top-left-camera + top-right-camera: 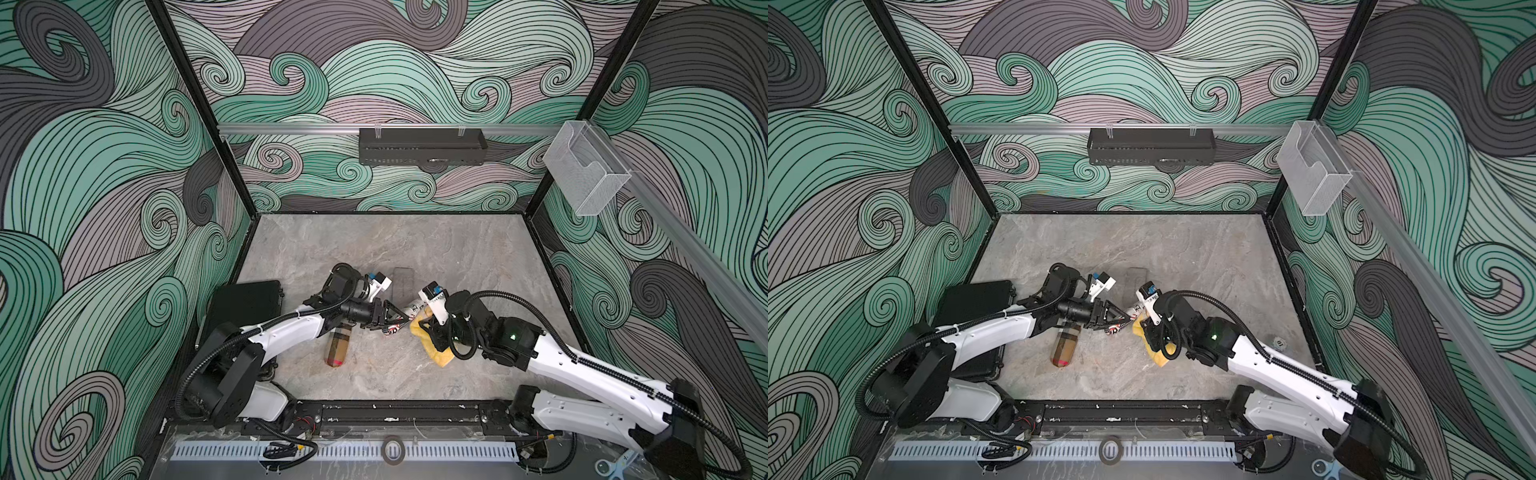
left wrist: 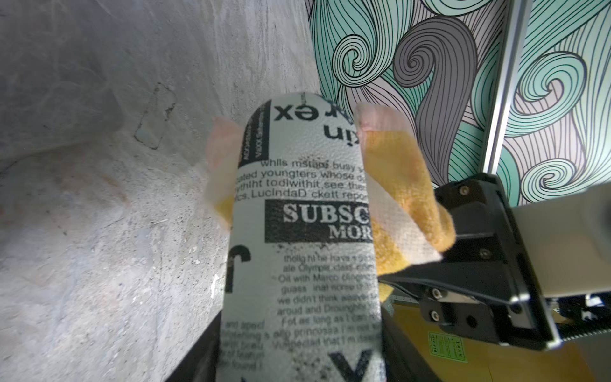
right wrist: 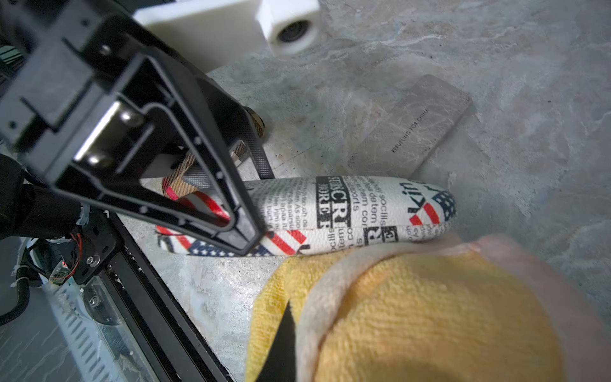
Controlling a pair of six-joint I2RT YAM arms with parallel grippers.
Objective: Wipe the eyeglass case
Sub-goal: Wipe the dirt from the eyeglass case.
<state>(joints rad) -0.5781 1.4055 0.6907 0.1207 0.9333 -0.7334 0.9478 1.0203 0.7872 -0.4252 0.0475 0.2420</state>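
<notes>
Marble tabletop [image 1: 374, 249]; left gripper [image 1: 405, 322] pinches a newsprint eyeglass case [image 3: 363, 211], right gripper [image 1: 426, 328] clamps a yellow cloth [image 3: 429, 314] touching its free end

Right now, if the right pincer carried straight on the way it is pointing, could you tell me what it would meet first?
Most likely the eyeglass case, which the left pincer grips. The yellow cloth in the right pincer sits right beside it, seemingly touching, though depth is unclear.
</notes>
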